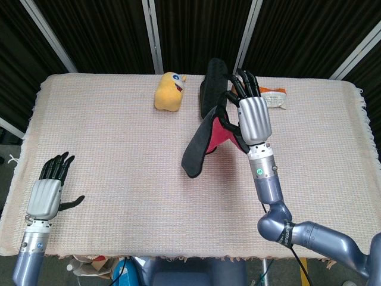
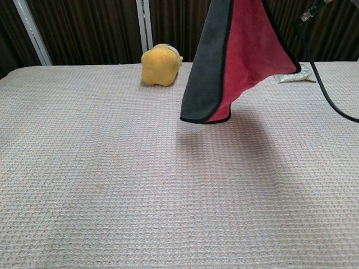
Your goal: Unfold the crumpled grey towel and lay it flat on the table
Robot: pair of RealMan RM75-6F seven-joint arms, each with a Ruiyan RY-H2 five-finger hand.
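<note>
The towel (image 1: pixel 202 142), dark grey on one side and red on the other, hangs in the air above the middle of the table. My right hand (image 1: pixel 253 116) holds it by its upper edge, high over the table. In the chest view the towel (image 2: pixel 235 61) dangles from the top of the frame with its lowest corner clear of the cloth, and the hand itself is out of that frame. My left hand (image 1: pixel 47 190) hovers over the table's near left corner, fingers apart and holding nothing.
A yellow plush toy (image 1: pixel 168 91) sits at the back centre. Behind the towel lie a black shoe sole (image 1: pixel 213 77) and a white packet (image 1: pixel 274 98). A woven cream tablecloth (image 1: pixel 107 143) covers the table. A black cable (image 2: pixel 328 89) hangs at the right.
</note>
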